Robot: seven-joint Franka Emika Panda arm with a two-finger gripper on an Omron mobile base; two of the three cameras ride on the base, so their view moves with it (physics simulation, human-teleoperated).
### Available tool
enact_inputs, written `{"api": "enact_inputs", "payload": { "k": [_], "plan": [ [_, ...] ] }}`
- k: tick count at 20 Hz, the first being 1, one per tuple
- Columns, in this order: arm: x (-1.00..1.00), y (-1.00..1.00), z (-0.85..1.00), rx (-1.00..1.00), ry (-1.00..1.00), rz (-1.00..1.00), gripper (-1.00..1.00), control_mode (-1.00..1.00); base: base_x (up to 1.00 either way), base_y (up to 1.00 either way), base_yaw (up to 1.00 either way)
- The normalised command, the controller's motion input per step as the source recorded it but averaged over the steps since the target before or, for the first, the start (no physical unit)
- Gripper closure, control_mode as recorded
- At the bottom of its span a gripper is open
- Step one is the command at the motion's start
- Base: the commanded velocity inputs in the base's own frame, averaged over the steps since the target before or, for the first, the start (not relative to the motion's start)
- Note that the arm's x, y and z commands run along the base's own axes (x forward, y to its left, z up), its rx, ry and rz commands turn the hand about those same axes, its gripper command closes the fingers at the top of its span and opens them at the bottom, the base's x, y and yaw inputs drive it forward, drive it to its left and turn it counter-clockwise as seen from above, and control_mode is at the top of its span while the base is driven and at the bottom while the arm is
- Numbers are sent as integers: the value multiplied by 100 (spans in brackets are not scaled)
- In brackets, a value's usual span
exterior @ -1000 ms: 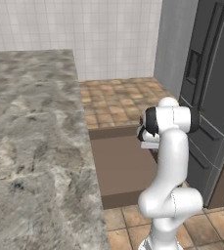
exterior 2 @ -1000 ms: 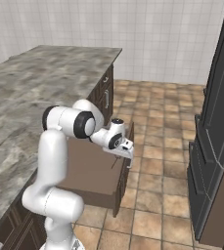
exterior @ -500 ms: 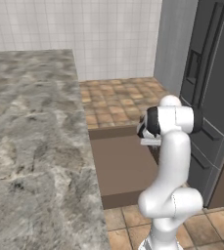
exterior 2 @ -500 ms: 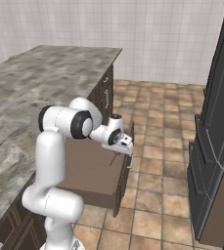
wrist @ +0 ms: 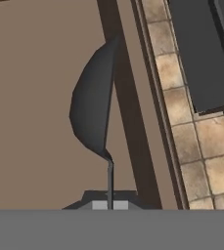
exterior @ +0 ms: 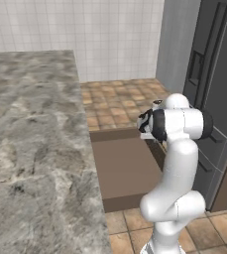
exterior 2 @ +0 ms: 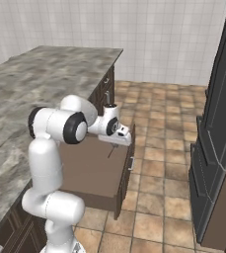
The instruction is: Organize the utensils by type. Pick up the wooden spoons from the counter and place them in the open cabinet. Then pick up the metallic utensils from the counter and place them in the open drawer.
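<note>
- The pose is changing since the earlier pictures: the claw is rising over the drawer (exterior 2: 92, 170), with the elbow and wrist shifting clearly.
- The claw (exterior 2: 115, 143) is hanging above the drawer's right side, near its front wall, pinched narrow on a dark utensil (wrist: 95, 105).
- In the hand view the utensil is pointing away from the claw: a thin stem is sitting between the tips and a broad, thin dark head is spreading above the drawer floor, beside the wall.
- In the right base view it is showing as a thin dark sliver (exterior 2: 110, 152) dangling under the claw.
- The desk (exterior: 30, 149) is showing as bare marbled stone in the stretch in view.
- Judging by its look, the utensil is light, stiff and smooth; held by so thin a stem it may be swivelling easily, so a firm pinch low on the stem suits it.
- Likely step: dropping it into the drawer.
</note>
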Motion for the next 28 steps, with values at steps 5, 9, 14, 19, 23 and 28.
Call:
{"api": "enact_inputs", "payload": {
  "k": [5, 9, 14, 19, 23, 28],
  "plan": [
    [0, 51, -1, 0, 0, 13, 100, -100, 0, 0, 0],
    [0, 54, -5, 1, 0, 18, 100, -100, 0, 0, 0],
    [0, 50, -20, 7, 0, 15, 100, -100, 0, 0, 0],
    [0, 19, -25, 20, 0, 3, 100, -100, 0, 0, 0],
    [0, 4, -36, 17, -2, -6, 100, -100, 0, 0, 0],
    [0, 29, -58, -4, 0, -8, 100, -100, 0, 0, 0]
  ]
}}
